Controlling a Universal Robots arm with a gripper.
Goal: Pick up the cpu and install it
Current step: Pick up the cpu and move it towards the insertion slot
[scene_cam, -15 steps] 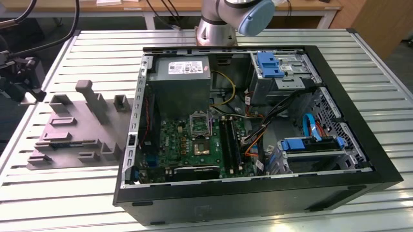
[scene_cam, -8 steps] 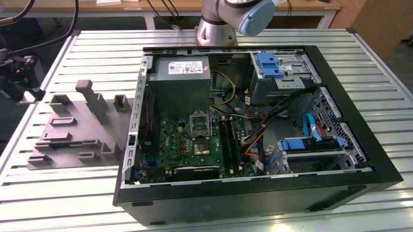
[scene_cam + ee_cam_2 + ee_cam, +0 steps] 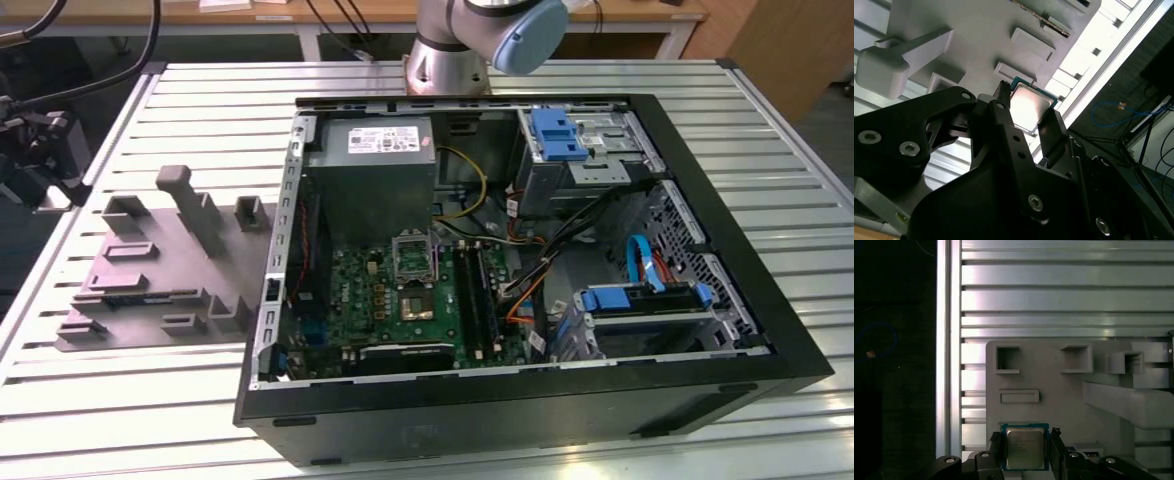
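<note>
The cpu is a small square chip with a silvery top and a thin blue-green rim. It sits between my gripper's two black fingers, which are shut on its opposite edges. In the second wrist view the cpu hangs above the grey fixture plate, near the plate's corner and the table edge. In the exterior view the open computer case lies on the table with the green motherboard inside. The metal socket frame sits on that board below the power supply.
The grey fixture plate with raised blocks and pockets lies at the exterior view's left of the case. The arm's base stands behind the case. Inside the case are the grey power supply, drive cages with blue latches and loose cables.
</note>
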